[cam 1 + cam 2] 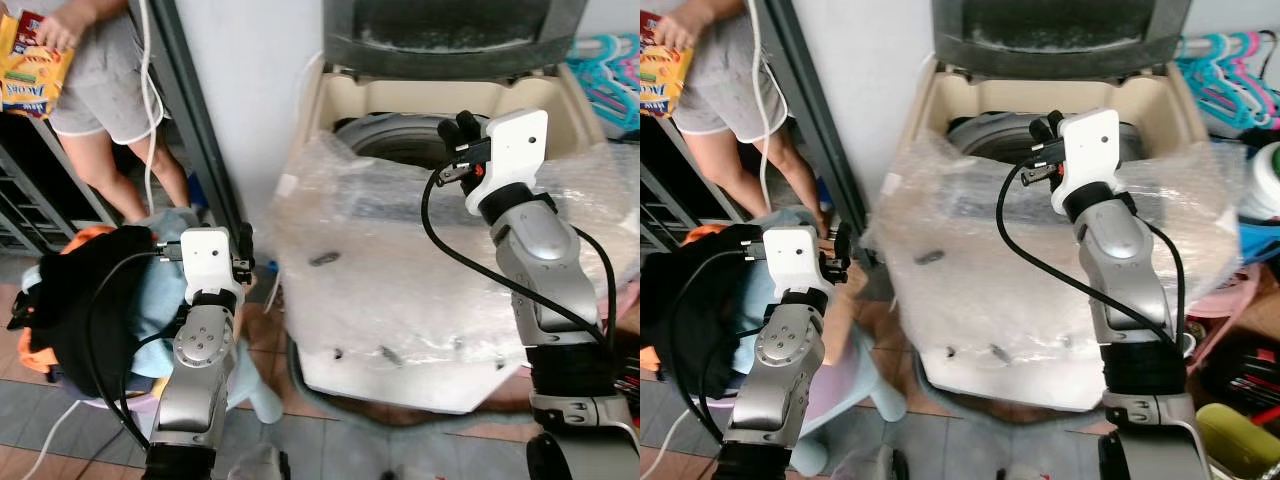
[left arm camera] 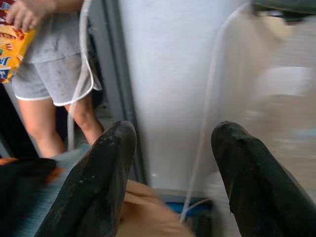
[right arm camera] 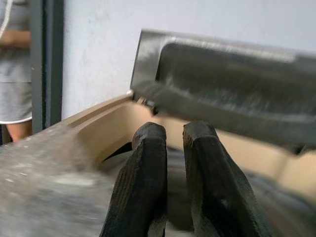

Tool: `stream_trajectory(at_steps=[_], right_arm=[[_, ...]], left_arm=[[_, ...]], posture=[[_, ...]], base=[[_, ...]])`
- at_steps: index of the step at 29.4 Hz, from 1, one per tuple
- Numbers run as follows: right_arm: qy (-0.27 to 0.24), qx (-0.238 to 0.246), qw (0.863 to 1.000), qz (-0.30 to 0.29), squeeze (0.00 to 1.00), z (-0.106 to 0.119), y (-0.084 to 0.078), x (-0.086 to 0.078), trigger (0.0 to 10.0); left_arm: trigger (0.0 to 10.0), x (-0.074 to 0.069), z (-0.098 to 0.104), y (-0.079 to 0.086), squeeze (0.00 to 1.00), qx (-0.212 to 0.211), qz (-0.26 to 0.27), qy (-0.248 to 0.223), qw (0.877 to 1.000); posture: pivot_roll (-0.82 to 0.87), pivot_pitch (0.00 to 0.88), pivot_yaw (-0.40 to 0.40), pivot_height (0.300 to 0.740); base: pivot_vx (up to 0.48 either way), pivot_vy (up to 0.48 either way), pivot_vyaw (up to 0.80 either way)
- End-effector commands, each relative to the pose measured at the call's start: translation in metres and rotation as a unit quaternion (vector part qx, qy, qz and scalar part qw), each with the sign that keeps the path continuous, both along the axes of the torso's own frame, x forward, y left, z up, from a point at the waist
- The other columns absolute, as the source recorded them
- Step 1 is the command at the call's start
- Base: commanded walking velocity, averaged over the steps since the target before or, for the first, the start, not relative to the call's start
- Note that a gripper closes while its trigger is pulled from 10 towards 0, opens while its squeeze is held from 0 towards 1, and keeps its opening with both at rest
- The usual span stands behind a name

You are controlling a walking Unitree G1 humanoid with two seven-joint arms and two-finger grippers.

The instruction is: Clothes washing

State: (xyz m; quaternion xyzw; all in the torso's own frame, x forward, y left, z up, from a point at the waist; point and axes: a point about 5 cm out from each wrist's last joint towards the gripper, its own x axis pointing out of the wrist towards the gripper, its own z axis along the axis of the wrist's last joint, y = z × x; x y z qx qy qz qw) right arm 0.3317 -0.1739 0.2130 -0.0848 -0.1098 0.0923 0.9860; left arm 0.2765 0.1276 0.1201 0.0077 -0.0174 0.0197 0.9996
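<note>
- I'm looking down at a cream top-loading washing machine (image 1: pixel 400 330) against a white wall (image 1: pixel 250 80), its dark grey lid (image 1: pixel 450 35) raised and its front draped in clear bubble-wrap plastic (image 1: pixel 380 270).
- The floor (image 1: pixel 60 450) is brown and grey tile.
- On my left sits a heap of clothes, black, orange and pale blue (image 1: pixel 90 300).
- Behind the heap stands a person in grey shorts (image 1: pixel 95 80), holding a yellow snack packet (image 1: pixel 30 70).
- Pastel plastic hangers (image 1: pixel 605 70) lie at far right.
- My right end effector (image 1: pixel 462 128) is lifted over the drum opening (image 1: pixel 400 140), fingers nearly together, empty.
- My left end effector (image 2: pixel 173 163) is low beside the heap, fingers spread wide, gripping nothing.
</note>
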Motion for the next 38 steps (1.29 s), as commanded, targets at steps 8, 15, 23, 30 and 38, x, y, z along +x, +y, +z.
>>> stream_trajectory(at_steps=[8,15,23,30,38], right_arm=[[0.056,0.084,0.995,-0.01,0.0,-0.021,0.004,-0.007,10.0],[0.067,0.074,0.994,-0.037,0.0,-0.032,0.003,-0.021,10.0],[0.083,0.073,0.994,-0.027,0.0,-0.041,0.006,-0.03,10.0],[0.074,0.054,0.996,-0.022,0.0,-0.038,0.005,-0.03,10.0],[0.062,0.041,0.997,-0.004,0.0,-0.035,0.012,-0.031,10.0]], left_arm=[[10.0,-0.001,0.003,0.001,0.0,0.013,-0.003,-0.009,1.0],[10.0,-0.003,0.003,0.004,0.0,0.002,-0.001,-0.012,1.0],[10.0,-0.004,0.002,0.005,0.0,0.011,-0.005,-0.009,1.0],[10.0,-0.004,0.001,0.004,0.0,0.003,0.002,0.004,1.0],[10.0,-0.005,0.003,0.004,0.0,0.009,0.0,-0.006,1.0]], posture=[[-0.07,0.004,0.079,0.74],[-0.08,0.007,0.084,0.74],[-0.08,0.012,0.084,0.74],[-0.08,0.019,0.08,0.74],[-0.07,0.021,0.081,0.74]], base=[[0.0,0.337,0.0],[0.0,0.0,0.0],[0.0,0.0,0.0],[0.0,0.207,0.0],[0.0,0.24,0.7]])
